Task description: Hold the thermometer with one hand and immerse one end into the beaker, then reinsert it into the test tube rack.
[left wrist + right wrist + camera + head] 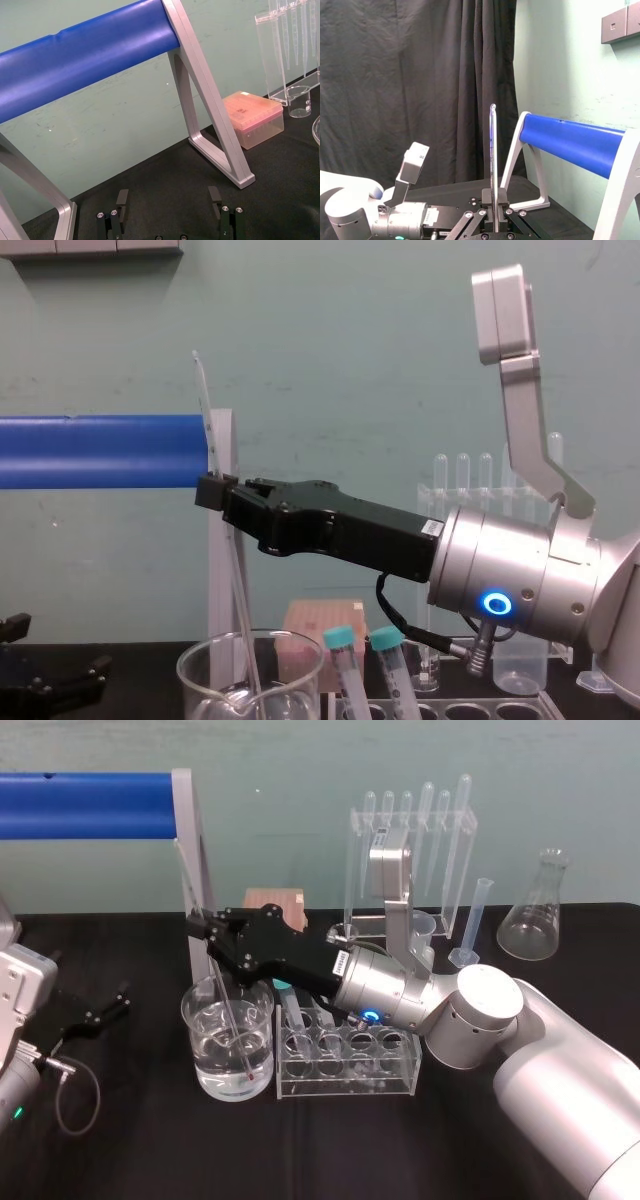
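Black table [150, 1160] against a teal wall; blue-barred frame [80, 805] at rear left.

Right arm reaches across from the right. Its hand [207, 927] is above the beaker [198, 1045], fingers clenched on the upper part of the thermometer [232, 1030].

Beaker roughly two-thirds full of clear liquid. Rod slightly tilted, top leaning toward the frame. Lower end, red-tipped, is under the water and close to the beaker floor.

Test tube rack [345, 1082] sits just beside the beaker, on the robot's right. Two teal-capped tubes [338, 638] occupy its left end; holes further right look empty.

Left gripper [168, 200] parked low at the table's left, fingers spread, holding nothing.

Judgement: immersion step in hand, arguably complete. Return to the rack not yet done.

Next move calls for:
- a straight lift until the tip clears the rim;
- a short shift rightward over a free hole;
- a slow descent with the rod near upright.

Grip must not slacken, and glass may knock glass at the rim.
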Controlling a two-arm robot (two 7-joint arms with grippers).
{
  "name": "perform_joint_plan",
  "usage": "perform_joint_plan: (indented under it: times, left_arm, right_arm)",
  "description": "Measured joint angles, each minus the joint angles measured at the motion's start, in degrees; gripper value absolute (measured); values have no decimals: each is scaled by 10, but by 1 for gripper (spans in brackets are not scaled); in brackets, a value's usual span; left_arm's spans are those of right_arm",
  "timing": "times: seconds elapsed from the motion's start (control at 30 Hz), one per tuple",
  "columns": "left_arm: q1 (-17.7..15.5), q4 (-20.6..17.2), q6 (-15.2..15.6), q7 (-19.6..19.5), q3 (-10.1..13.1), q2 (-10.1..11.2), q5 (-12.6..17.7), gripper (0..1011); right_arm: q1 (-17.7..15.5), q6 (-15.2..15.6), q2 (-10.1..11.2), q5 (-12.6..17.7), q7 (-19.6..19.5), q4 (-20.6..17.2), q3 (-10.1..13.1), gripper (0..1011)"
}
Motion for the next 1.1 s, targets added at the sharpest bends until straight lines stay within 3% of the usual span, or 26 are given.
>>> perform_joint_plan:
  times: [1.1]
  left_arm:
    - [0, 0, 0, 0, 0, 0, 0, 1008]
  right_arm:
    - [-3, 1, 2, 1, -1, -2, 1, 53]
